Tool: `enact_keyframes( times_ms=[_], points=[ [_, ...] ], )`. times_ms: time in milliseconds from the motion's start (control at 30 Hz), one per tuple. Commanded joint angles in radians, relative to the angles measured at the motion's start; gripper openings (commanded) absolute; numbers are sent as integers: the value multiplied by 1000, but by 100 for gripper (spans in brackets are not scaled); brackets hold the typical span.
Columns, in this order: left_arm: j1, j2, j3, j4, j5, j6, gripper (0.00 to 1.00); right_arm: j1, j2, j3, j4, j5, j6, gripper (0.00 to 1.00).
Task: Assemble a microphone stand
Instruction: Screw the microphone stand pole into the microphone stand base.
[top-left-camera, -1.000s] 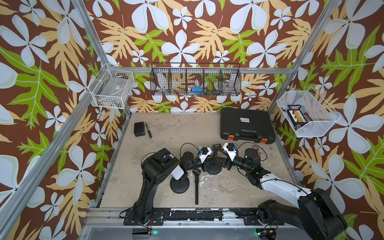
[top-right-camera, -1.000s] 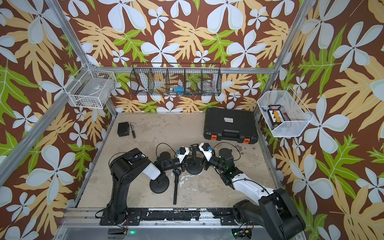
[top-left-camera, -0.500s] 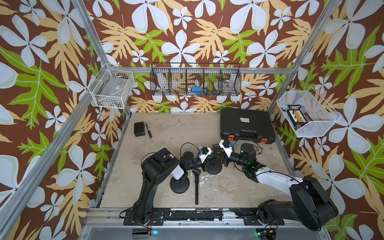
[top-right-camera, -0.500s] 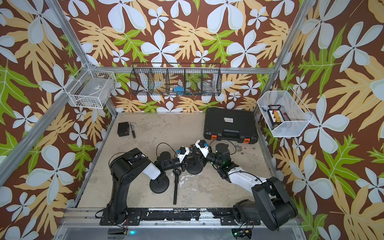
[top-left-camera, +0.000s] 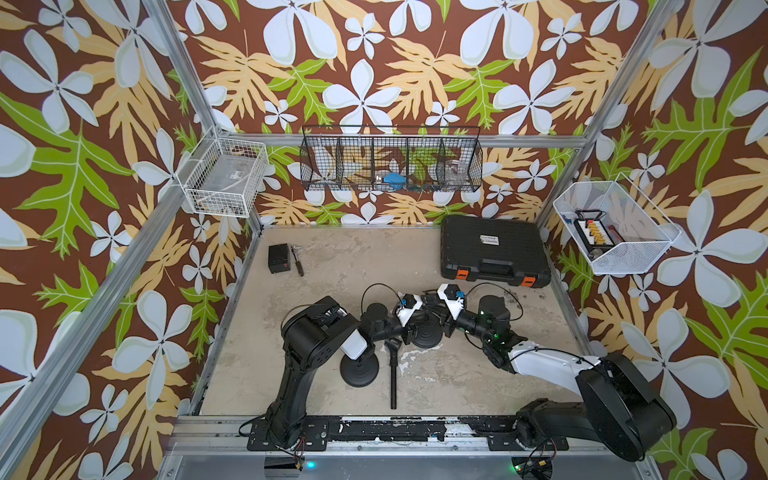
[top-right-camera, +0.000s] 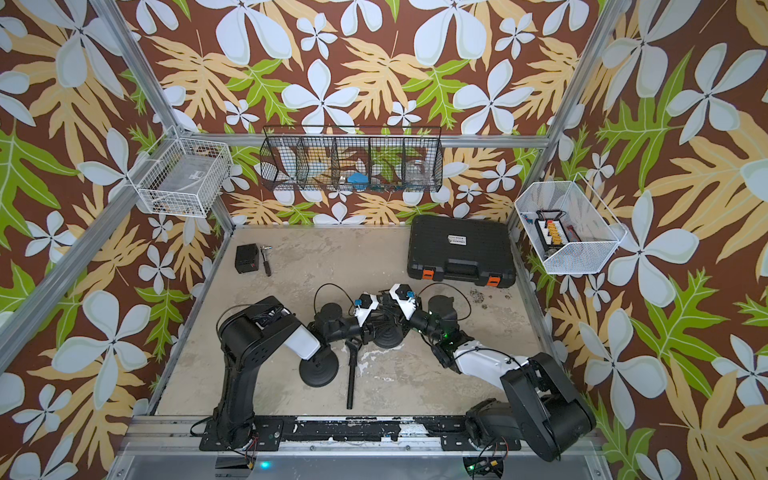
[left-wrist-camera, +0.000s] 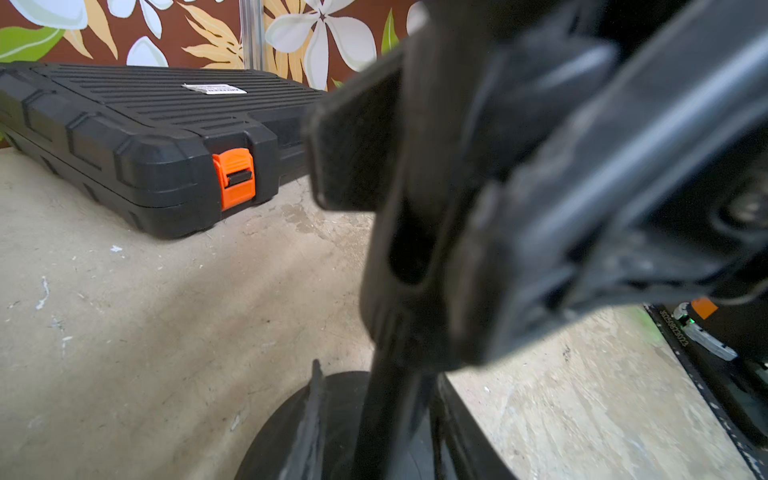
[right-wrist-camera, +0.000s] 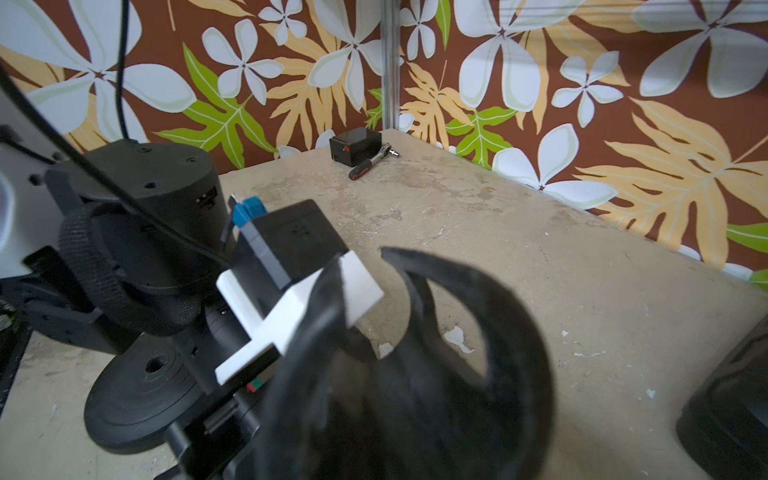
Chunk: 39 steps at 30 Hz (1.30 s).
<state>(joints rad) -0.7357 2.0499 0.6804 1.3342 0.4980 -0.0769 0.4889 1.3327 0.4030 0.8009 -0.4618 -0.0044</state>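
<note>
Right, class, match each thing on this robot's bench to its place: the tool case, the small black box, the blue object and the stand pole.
Things:
1. tool case
2. small black box
3. blue object
4. stand pole

Places:
A. in the black wire basket on the back wall
B. lying flat near the front of the table
C. far right of the table
D. far left of the table, beside a ratchet

Pairs: 1-C, 2-D, 3-A, 4-B
</note>
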Motion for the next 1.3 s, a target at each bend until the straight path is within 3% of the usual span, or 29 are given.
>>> enact_keyframes(
  times_ms=[0,367,567,700,767,900,1033,1133,1267],
  points=[
    [1,-37,-16,14,3,-11,43,54,-3,-27,-57,271,68,0],
    [1,-44,-27,31,-19,-15,35,309,-13,-43,-131,867,258,0],
    [1,-24,-2,31,-10,-21,34,402,37,-4,-174,988,297,0],
    [1,-11,10,31,-10,-21,29,407,44,0,-167,957,294,0],
    [1,-7,13,30,-13,-21,22,407,42,6,-166,920,276,1],
    [1,2,13,22,-16,-14,13,401,19,36,-204,842,219,36],
    [1,13,15,19,-19,-8,12,349,-50,47,-257,701,181,65],
    [1,18,16,11,-22,0,12,299,-131,20,-266,576,151,72],
    [1,24,16,10,-17,2,12,180,-224,-14,-268,304,64,70]
  ],
)
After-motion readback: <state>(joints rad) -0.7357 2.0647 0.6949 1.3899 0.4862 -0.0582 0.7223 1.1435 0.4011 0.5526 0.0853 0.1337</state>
